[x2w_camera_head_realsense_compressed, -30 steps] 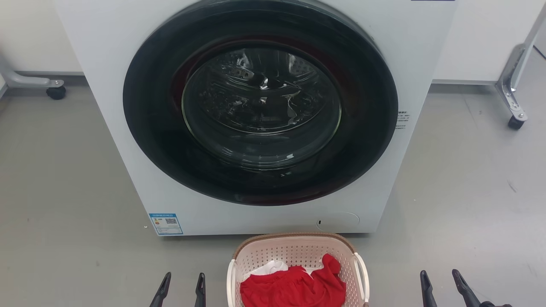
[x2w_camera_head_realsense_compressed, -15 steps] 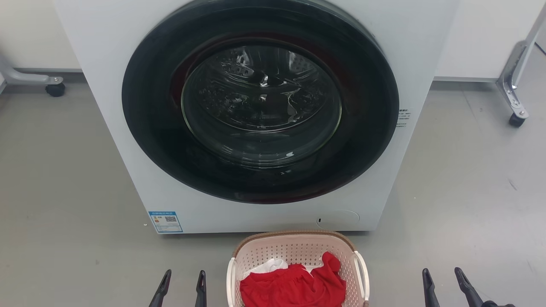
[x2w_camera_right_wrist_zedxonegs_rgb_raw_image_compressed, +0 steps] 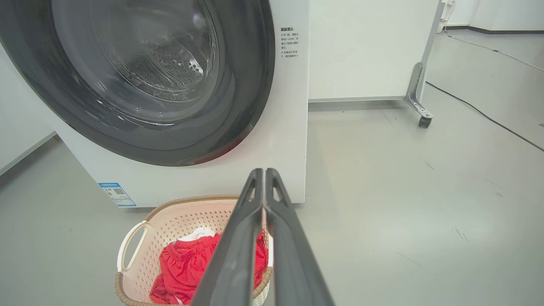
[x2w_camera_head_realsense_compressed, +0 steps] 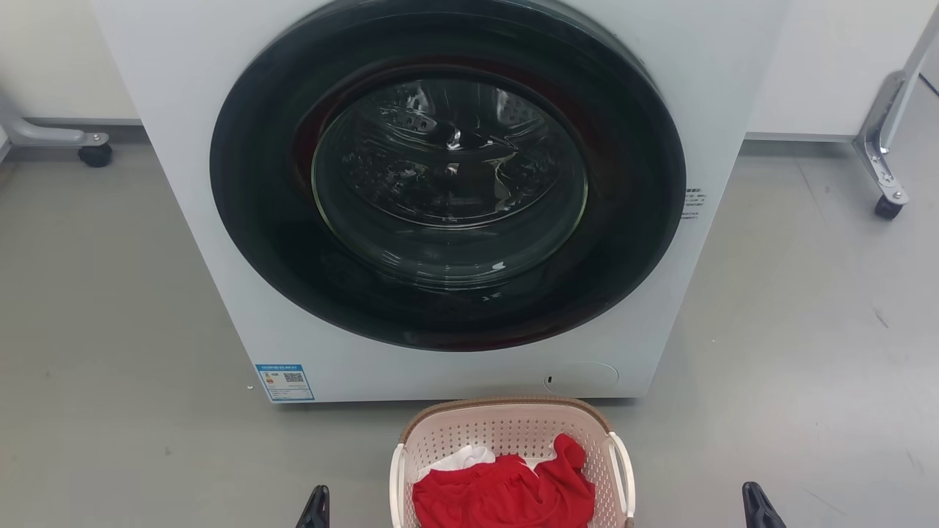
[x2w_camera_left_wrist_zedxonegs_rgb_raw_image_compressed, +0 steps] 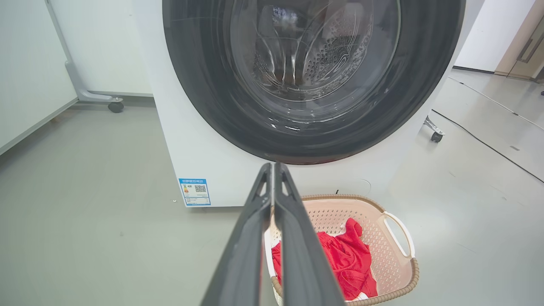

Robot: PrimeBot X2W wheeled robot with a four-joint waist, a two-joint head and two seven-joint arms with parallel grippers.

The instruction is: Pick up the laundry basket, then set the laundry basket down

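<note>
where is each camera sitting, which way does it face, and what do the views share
Head view: on the robot's head, facing forward and down at the washing machine and the laundry basket; the tips of the left end effector and right end effector show at the bottom edge.
Left wrist view: low, left of the basket, looking along its own shut fingers at the machine.
Right wrist view: low, right of the basket, along its own shut fingers at the machine.
Shared: all three show the machine, basket and red garment.
</note>
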